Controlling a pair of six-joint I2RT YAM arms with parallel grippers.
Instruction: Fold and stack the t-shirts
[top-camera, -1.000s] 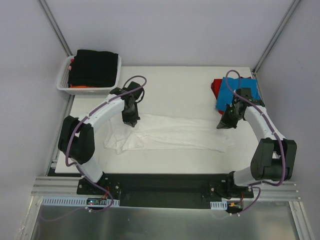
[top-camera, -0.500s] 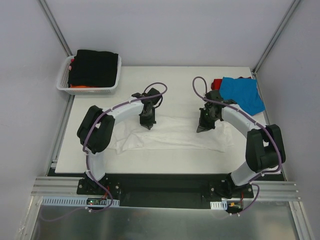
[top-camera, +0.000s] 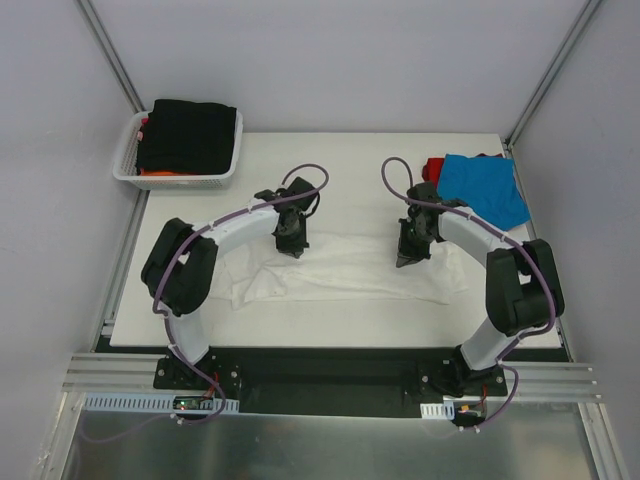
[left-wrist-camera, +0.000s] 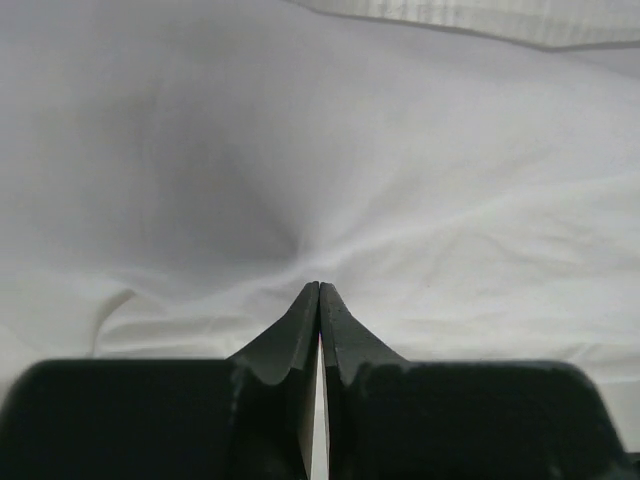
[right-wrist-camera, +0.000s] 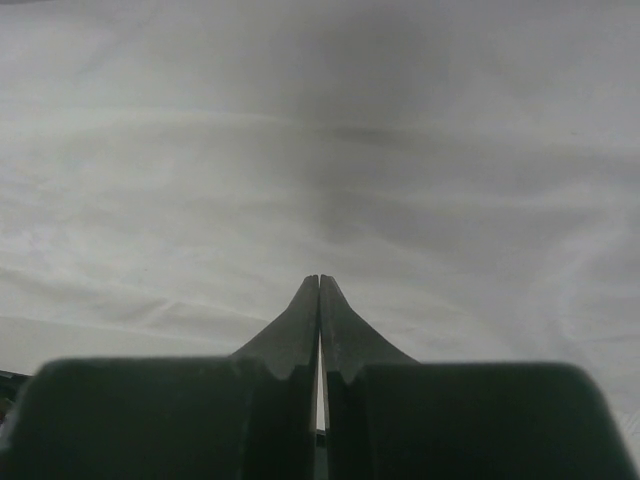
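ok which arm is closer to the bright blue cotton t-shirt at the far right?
Right. Right arm: jaws down on the plain white cotton t-shirt, just left of the bright blue cotton t-shirt. Left arm: jaws further left on the same shirt.

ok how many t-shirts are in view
5: white shirt spread mid-table; blue shirt over red shirt far right; black shirt over orange shirt in the basket. More may be hidden.
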